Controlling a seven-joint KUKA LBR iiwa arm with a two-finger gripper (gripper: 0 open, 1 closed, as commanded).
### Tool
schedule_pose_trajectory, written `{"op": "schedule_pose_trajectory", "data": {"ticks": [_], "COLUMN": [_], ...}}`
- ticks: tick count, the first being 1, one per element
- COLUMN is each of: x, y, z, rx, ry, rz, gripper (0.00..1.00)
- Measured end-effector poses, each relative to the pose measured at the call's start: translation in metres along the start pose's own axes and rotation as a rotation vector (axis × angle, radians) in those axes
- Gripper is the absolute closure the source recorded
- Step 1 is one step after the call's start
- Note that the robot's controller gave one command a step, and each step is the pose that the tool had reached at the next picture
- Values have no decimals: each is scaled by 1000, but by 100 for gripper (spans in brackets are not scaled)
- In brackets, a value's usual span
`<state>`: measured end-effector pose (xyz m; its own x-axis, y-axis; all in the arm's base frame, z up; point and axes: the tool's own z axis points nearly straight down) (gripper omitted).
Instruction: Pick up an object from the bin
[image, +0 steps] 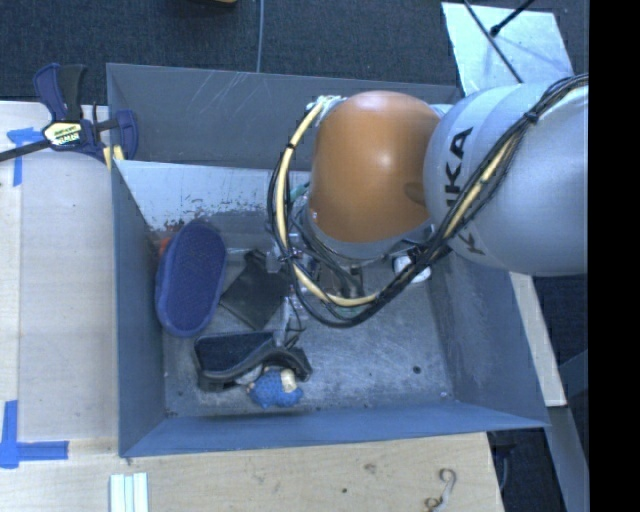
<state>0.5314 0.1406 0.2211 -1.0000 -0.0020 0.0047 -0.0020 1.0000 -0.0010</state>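
Note:
My gripper (293, 322) comes down from under the arm's wrist near the middle of the bin, just right of a flat black square piece (254, 293). Directly below it lies a black curved object (238, 357) with a handle-like arm. A small blue round thing (276, 391) with a pale yellow spot rests against that black object, close to the bin's front wall. A dark blue oval pad (188, 275) lies tilted against the left wall. The wrist hides the upper part of the gripper.
The arm and its orange cover hang over the bin's back and centre, with cables looping below them. Right of the gripper the bin floor is bare grey metal up to the sloping right wall, except for a small white object partly under the cables.

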Motion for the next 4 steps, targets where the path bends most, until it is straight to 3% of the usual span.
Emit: {"op": "schedule_pose_trajectory", "data": {"ticks": [1,2,3,4], "x": [-21,33,31,40], "y": [37,-72,-67,-52], "z": [130,137,135,70], "rx": [-8,1,-2,-3], "ry": [-23,-8,-14,-25], "rz": [-43,-174,-178,-193], "gripper": [0,0,100,100]}}
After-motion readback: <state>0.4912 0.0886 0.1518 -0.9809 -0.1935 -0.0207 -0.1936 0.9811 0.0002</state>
